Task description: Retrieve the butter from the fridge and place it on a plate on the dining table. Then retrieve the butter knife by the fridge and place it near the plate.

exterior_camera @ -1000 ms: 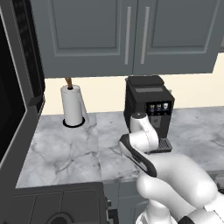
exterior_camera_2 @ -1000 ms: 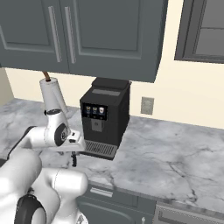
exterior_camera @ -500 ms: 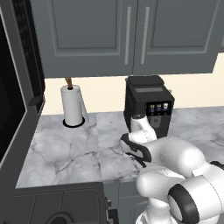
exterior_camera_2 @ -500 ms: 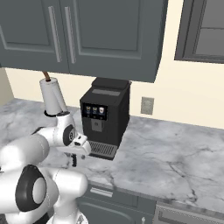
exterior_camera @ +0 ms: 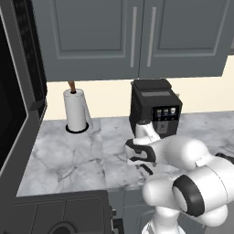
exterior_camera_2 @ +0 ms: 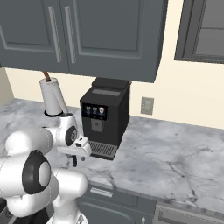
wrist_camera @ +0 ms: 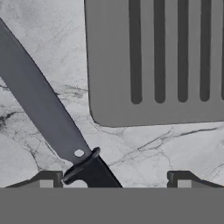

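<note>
Butter knife (wrist_camera: 48, 113): lay flat on the marble bench (exterior_camera: 68, 155) near its front edge, just beside the coffee machine's (exterior_camera: 153, 109) drip tray (wrist_camera: 157, 61), blade running away from the hand (wrist_camera: 114, 179), dark handle (wrist_camera: 89, 170) between the fingertips (wrist_camera: 48, 179). Hand: low over it, jaws apart, gripping nothing. Likely light, stiff, thin and slippery on stone; the thicker handle near the guard looked the best place to take hold. Paper towel roll (exterior_camera: 75, 112) stood well apart, at the bench's back edge.
</note>
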